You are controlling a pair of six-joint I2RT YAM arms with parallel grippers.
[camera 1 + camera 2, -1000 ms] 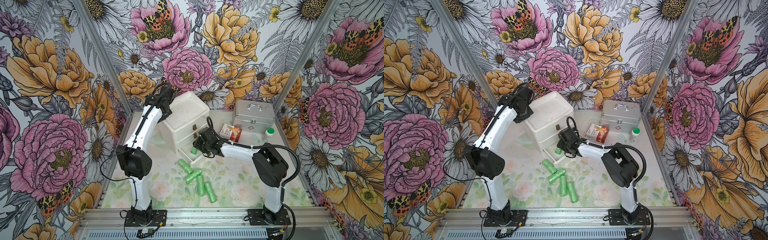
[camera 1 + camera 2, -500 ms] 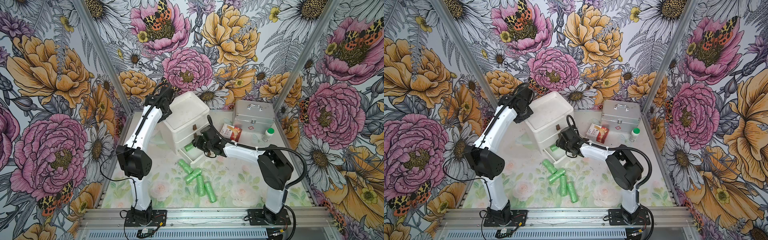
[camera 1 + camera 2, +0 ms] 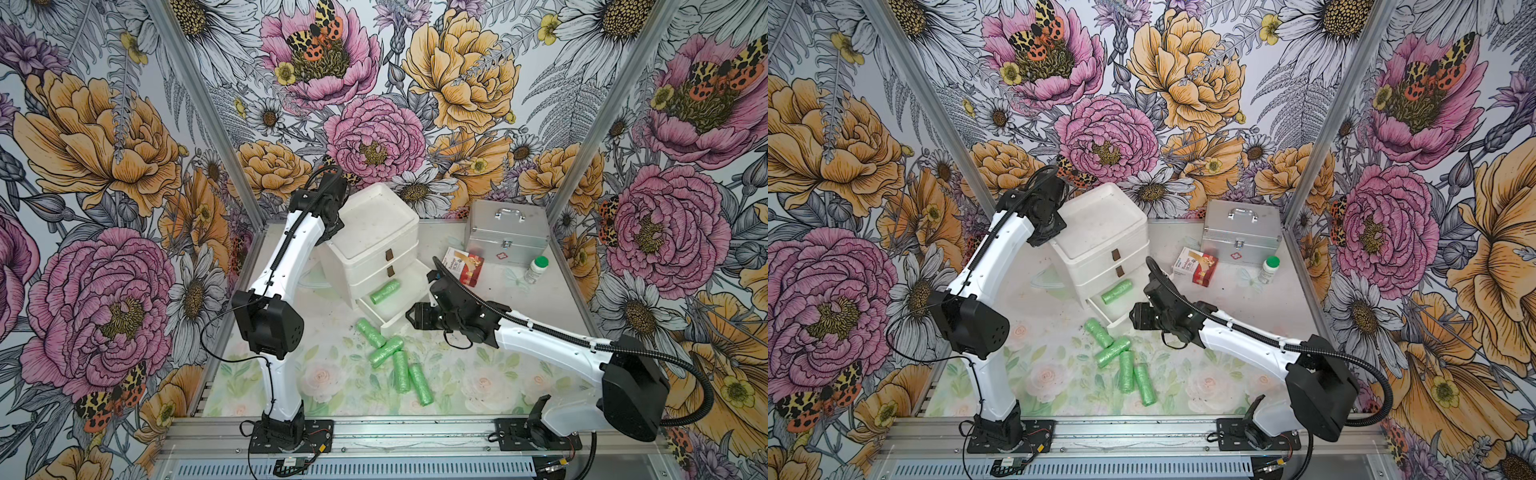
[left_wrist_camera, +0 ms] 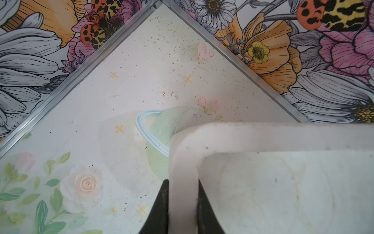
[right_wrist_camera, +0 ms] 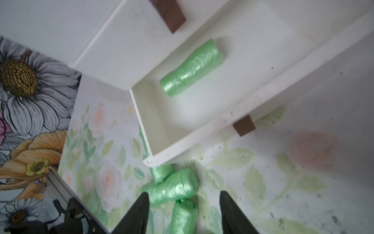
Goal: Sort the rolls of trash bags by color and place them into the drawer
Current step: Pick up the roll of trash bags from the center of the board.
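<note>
A white three-drawer unit [image 3: 374, 220] stands at the back, with its bottom drawer [image 3: 394, 322] pulled out. One light green roll [image 3: 385, 291] [image 5: 192, 67] lies in that drawer. Several more green rolls [image 3: 386, 351] [image 3: 1126, 371] lie in a cluster on the table just in front of it. My right gripper [image 5: 183, 196] [image 3: 410, 319] is open and empty, hovering off the drawer's front right corner above the nearest rolls [image 5: 172, 188]. My left gripper [image 4: 183, 182] is shut on the raised rim [image 4: 183, 154] of the unit's top.
A silver case [image 3: 505, 232] stands at the back right. In front of it lie a red and white box [image 3: 463, 266] and a white bottle with a green cap [image 3: 536, 269]. Flowered walls close in the table on three sides.
My right gripper has drawn back from over the open drawer toward the front, and its jaws have spread wider. The green roll stays in the drawer. The left arm has not moved.
</note>
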